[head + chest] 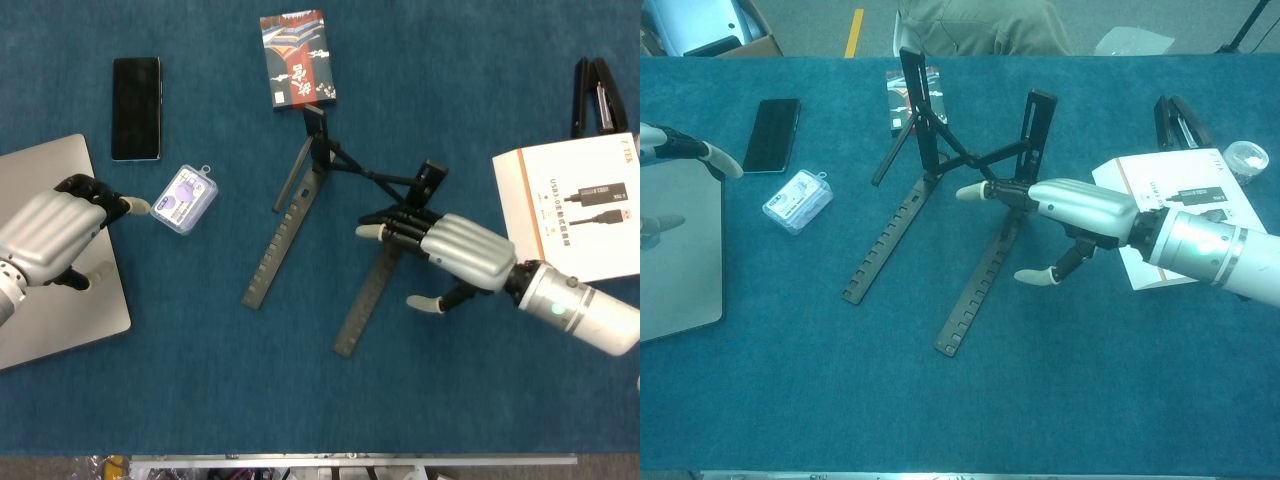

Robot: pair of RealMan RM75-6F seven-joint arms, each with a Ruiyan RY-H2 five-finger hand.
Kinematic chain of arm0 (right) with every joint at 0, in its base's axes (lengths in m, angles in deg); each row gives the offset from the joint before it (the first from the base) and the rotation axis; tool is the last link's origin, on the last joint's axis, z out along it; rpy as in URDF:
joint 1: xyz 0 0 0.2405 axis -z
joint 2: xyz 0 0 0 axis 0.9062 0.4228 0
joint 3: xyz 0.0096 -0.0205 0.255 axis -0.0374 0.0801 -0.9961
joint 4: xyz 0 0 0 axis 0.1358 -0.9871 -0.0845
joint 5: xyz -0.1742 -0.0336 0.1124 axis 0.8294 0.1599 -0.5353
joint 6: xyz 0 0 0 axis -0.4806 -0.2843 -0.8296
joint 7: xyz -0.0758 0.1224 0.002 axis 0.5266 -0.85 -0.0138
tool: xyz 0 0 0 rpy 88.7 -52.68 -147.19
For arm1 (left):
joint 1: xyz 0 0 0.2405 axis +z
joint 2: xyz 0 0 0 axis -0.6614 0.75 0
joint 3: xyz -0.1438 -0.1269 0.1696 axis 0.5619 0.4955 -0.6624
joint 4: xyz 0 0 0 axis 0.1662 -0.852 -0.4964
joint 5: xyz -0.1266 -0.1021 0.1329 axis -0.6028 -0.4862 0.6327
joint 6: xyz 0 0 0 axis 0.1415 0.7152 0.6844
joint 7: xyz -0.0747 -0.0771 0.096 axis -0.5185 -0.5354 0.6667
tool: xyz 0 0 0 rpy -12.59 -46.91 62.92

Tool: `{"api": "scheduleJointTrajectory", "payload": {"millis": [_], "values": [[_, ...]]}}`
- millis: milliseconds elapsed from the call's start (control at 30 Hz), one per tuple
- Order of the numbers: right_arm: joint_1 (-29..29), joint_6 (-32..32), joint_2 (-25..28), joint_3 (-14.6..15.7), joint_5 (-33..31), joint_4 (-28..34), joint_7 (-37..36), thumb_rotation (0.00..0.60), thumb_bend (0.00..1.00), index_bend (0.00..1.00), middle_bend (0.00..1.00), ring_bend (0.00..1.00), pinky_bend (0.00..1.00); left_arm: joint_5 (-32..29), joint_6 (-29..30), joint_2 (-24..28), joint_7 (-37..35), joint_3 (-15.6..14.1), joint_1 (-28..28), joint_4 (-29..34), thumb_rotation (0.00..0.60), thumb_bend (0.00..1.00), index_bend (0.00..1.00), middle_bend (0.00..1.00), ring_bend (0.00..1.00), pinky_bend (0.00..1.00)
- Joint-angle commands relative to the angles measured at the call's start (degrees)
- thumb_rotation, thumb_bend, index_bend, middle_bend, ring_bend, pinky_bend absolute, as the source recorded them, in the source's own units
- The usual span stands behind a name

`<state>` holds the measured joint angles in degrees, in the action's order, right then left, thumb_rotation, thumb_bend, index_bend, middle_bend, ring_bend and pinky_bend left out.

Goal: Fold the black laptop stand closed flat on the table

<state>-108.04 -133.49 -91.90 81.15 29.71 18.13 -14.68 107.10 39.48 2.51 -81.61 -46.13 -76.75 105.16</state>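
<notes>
blue table [400, 420] with stand [285, 230], laptop [60, 320], phone [136, 107], boxes [585, 205]

1. The black metal laptop stand [320, 215] [940, 200] sits unfolded mid-table on the blue cloth.
2. Its two long notched base rails lie flat, splayed apart toward the near edge.
3. Two upright arms rise at the far end, joined by crossed struts.

Open cloth betw stand rails [310, 270]; box [585, 205] crowds right.
</notes>
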Motion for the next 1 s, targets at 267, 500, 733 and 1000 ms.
{"api": "scheduleJointTrajectory", "payload": {"millis": [267, 500, 733, 1000], "values": [[0.4, 1.0, 0.3, 0.0, -2.0, -1.4, 0.1, 0.6, 0.25, 0.0, 0.04, 0.0, 0.06, 0.4, -0.2, -0.3, -0.7, 0.4, 0.4, -0.6, 0.6, 0.36, 0.19, 0.22, 0.15, 0.11], [-1.0, 0.0, -0.6, -0.5, -0.2, -0.1, -0.5, 0.6, 0.25, 0.0, 0.04, 0.0, 0.06, 0.5, 0.0, -0.1, -0.8, 0.6, 0.8, -0.7, 0.6, 0.36, 0.19, 0.22, 0.15, 0.11], [-2.8, 0.0, -2.8, -2.4, 0.0, 0.3, -0.5, 0.6, 0.25, 0.0, 0.04, 0.0, 0.06, 0.6, 0.5, 0.7, -0.8, 0.6, 1.5, -0.4, 0.6, 0.36, 0.19, 0.22, 0.15, 0.11], [-6.3, 1.3, -6.4, -6.4, -1.5, -1.0, -2.3, 0.6, 0.25, 0.0, 0.04, 0.0, 0.06, 0.3, 1.1, 2.1, 0.3, 0.8, 2.3, 0.8, 0.6, 0.36, 0.19, 0.22, 0.15, 0.11]]}}
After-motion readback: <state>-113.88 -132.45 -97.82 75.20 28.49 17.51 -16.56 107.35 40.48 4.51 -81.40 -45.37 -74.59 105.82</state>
